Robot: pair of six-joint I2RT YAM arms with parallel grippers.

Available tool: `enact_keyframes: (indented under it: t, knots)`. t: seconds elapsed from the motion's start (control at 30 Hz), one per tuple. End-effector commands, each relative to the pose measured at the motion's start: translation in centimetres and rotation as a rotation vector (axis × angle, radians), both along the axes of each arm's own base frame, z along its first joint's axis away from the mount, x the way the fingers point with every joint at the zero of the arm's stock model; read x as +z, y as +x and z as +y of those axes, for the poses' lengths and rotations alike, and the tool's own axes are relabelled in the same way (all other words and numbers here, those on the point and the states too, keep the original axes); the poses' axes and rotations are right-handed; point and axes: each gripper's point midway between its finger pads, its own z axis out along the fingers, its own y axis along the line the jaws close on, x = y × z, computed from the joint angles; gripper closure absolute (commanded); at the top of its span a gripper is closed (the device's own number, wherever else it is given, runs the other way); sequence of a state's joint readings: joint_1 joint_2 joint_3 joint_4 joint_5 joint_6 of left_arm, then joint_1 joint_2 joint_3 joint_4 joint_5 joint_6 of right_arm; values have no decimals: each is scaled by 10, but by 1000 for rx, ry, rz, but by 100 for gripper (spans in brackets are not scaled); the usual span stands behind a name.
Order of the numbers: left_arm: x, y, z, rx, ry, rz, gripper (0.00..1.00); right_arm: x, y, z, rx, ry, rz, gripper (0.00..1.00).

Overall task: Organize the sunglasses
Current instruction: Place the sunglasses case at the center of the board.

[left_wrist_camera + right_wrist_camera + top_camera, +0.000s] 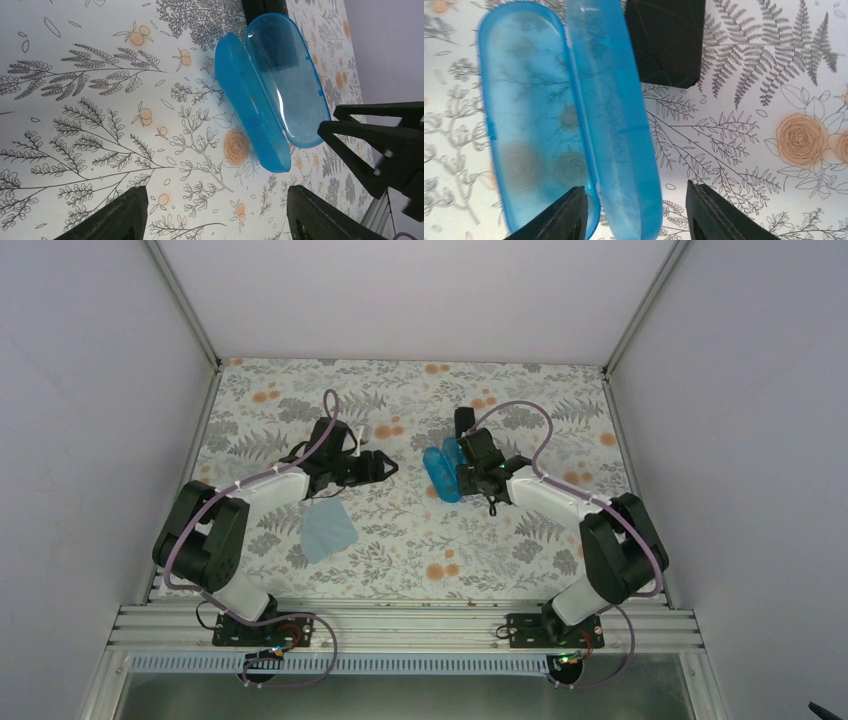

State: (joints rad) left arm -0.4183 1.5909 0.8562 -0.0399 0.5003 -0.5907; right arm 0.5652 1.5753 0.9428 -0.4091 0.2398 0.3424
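The blue oval case [441,472] lies open and empty on the floral table; it also shows in the left wrist view [272,85] and the right wrist view [569,115]. My right gripper [462,483] [639,220] is open, its fingers on either side of the near end of one half of the case, not closing on it. My left gripper [385,468] [215,220] is open and empty, left of the case, over bare table. The sunglasses do not show clearly; a small pale shape [364,430] sits half hidden behind my left arm.
A light blue cloth [327,530] lies flat at front left beside my left arm. A flat black block [666,40] sits just past the far end of the case, also seen in the left wrist view [265,7]. Walls enclose the table on three sides.
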Motion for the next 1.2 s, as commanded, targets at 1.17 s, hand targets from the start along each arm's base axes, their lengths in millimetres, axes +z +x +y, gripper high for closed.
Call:
enact_keyframes:
  t: [1.17]
  knots:
    - [16, 4, 7, 26, 28, -52, 31, -42, -1, 61, 31, -40, 71, 77]
